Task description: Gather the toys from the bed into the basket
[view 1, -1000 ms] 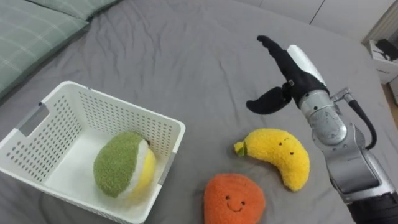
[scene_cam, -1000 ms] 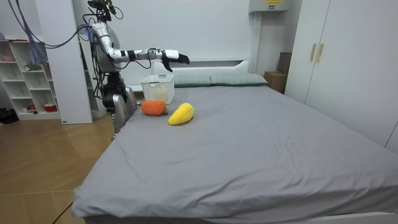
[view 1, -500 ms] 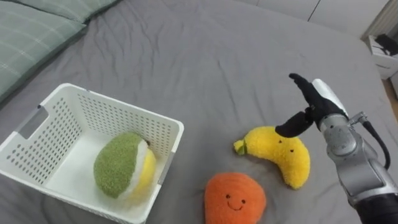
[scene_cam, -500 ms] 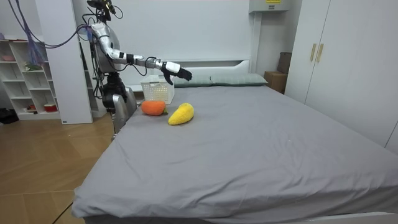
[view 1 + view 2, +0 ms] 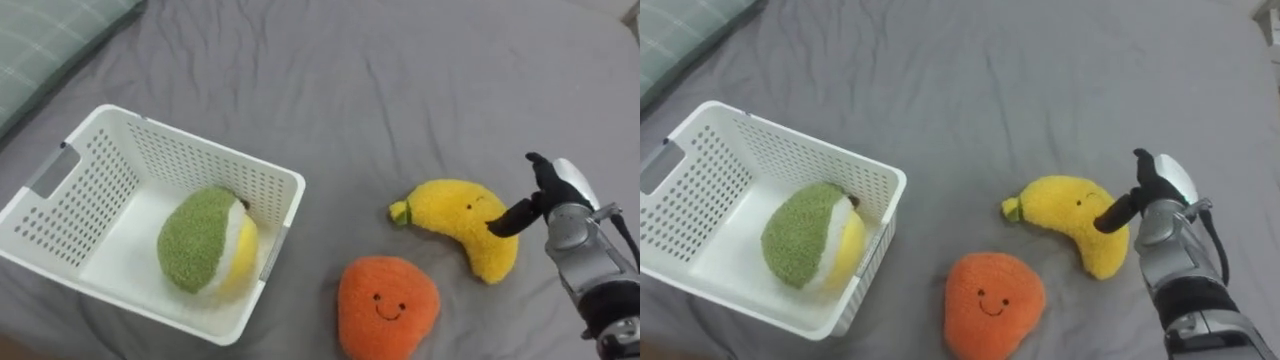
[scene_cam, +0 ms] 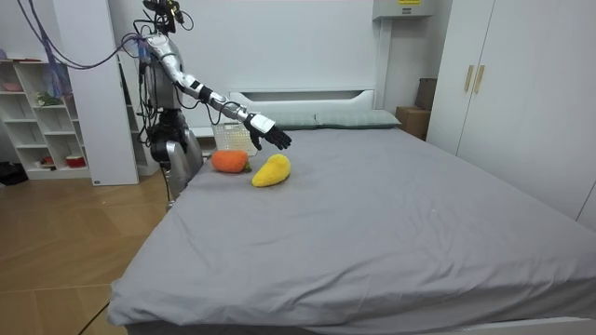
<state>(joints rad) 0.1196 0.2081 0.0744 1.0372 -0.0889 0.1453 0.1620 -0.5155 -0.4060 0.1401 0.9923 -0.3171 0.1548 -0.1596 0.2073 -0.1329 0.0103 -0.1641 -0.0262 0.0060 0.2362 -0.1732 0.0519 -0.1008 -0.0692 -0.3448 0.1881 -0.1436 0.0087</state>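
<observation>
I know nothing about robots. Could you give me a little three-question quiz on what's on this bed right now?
1. True or false: the banana lies in the basket.
2. How many toys lie on the bed outside the basket? A one, B two, C three.
3. Fill in: the open right hand is closest to the ____.
Key: 1 false, it lies on the bed. 2 B, the banana and the orange; the green toy is in the basket. 3 banana.
</observation>
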